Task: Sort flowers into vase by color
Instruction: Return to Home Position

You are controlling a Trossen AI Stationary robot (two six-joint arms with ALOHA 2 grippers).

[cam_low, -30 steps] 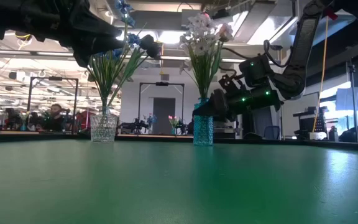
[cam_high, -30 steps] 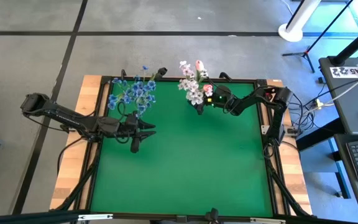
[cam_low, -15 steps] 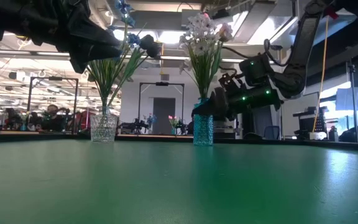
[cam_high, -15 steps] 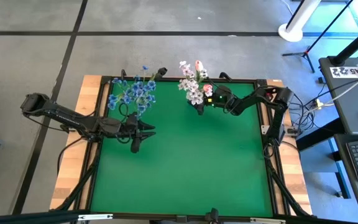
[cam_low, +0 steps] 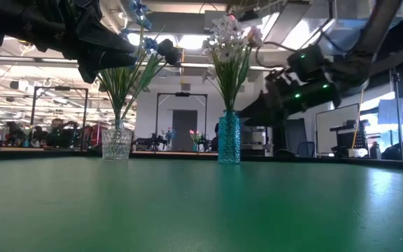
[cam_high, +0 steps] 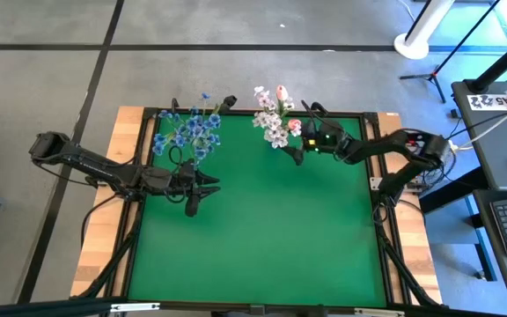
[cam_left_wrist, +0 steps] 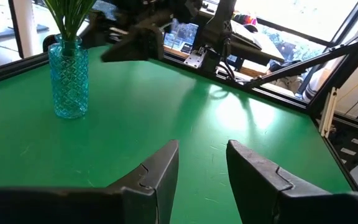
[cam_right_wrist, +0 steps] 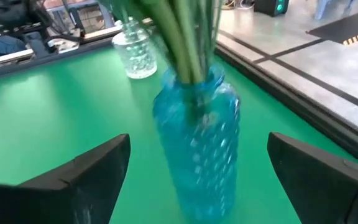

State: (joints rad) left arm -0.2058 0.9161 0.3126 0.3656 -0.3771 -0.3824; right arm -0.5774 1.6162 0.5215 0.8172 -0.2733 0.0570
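1. Left claw [cam_left_wrist: 202, 152] is nearest me. It hangs over the green worktop [cam_high: 262, 238] with its fingers a bit apart and nothing in it.
2. Right claw [cam_high: 297, 156] is further back, spread wide and empty. It's just beside the blue vase [cam_low: 229, 138], not touching as far as I can tell.
3. At the far edge, the blue flowers [cam_high: 187, 132] sit in the clear vase [cam_low: 117, 143] and the white and pink flowers [cam_high: 274, 119] are in the blue vase. I see no loose stems on the worktop.
4. So I reckon the sorting's done and this is the go-home step.
5. Next, the right claw should draw straight back, clear of vase and stems, before folding up. The left arm just needs to lift and retract.
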